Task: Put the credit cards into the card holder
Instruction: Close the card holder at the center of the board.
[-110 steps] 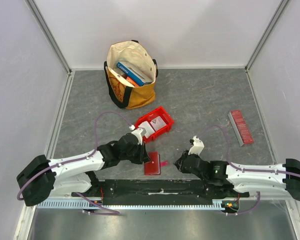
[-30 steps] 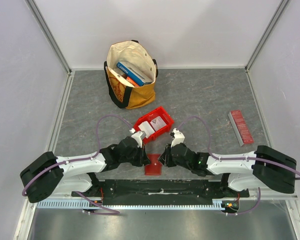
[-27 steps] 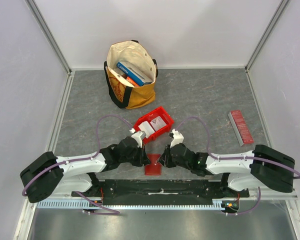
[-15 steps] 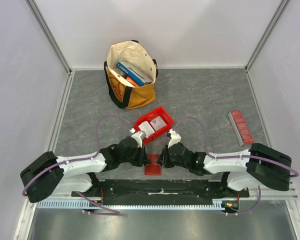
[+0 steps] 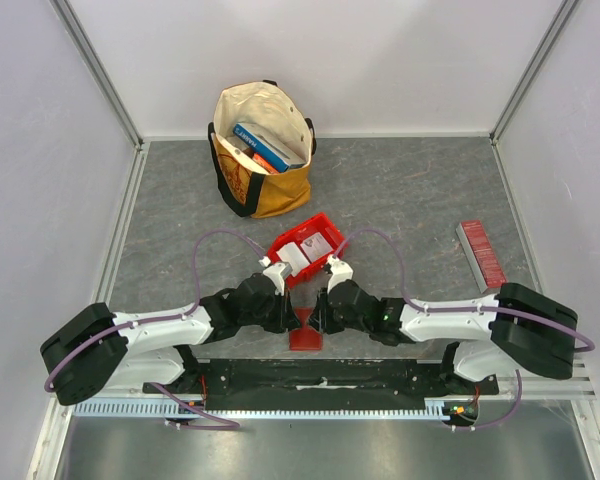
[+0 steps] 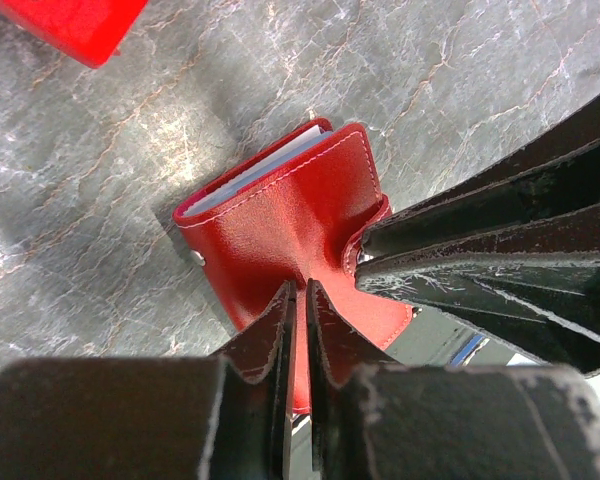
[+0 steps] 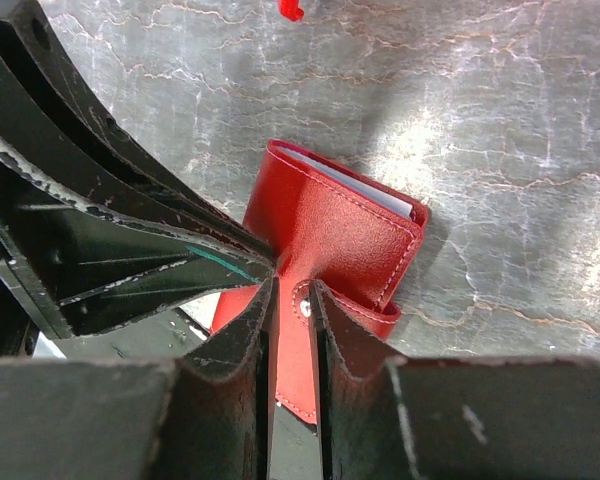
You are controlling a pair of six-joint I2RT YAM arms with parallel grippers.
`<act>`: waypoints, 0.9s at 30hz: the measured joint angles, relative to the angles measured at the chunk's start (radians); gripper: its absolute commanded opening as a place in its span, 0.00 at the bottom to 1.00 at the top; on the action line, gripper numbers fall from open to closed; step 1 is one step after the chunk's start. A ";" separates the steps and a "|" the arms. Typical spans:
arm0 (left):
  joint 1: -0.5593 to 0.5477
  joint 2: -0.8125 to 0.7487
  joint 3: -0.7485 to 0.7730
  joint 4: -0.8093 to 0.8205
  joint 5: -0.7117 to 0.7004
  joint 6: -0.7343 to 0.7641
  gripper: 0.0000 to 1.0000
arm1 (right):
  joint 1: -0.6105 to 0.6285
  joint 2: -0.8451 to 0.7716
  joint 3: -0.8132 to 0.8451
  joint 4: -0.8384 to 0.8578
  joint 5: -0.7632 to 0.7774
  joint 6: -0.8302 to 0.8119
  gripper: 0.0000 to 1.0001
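Grey marbled table (image 5: 400,190), white walls on three sides. Tote bag (image 5: 262,150) with books stands at the back left, not part of the job. Progress, judged from the layout: early. The credit cards (image 5: 305,252) lie pale and flat in the red bin (image 5: 337,252) at mid-table; none is in either gripper and none is seen on its way. The card holder (image 6: 290,220) rests on the table at the near edge, just in front of the bin, between the two grippers, folded over rather than spread flat. Pale leaves show at its open edge, and I cannot tell whether those are empty slots or cards already inside. Left to do, as I read it: get the holder open, fetch cards from the bin, slide them in. Left gripper (image 6: 300,300): jaws nearly together, pinching a thin edge of the holder's red cover, with only a sliver of leather between the fingers. Right gripper (image 7: 292,300): jaws narrow, part open at the snap-tab flap, the metal snap visible just beside one finger. The two grippers touch or nearly touch each other over the holder. Likely a two-handed pull to open it. Ridged red strip (image 5: 481,254) lies far right, well apart, untouched.
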 measured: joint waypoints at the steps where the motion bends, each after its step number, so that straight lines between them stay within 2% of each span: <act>1: 0.000 0.000 0.000 0.000 0.000 0.000 0.13 | 0.000 0.001 0.006 -0.013 -0.003 -0.005 0.24; 7: 0.000 0.000 0.000 0.000 0.000 0.000 0.13 | 0.000 0.017 0.031 -0.069 -0.012 -0.027 0.23; 14: 0.000 0.000 0.000 0.000 0.000 0.000 0.13 | 0.006 0.031 0.038 -0.071 -0.012 -0.029 0.17; 27: 0.000 0.000 0.000 0.000 0.004 0.000 0.13 | 0.058 0.033 0.077 -0.143 0.059 -0.055 0.17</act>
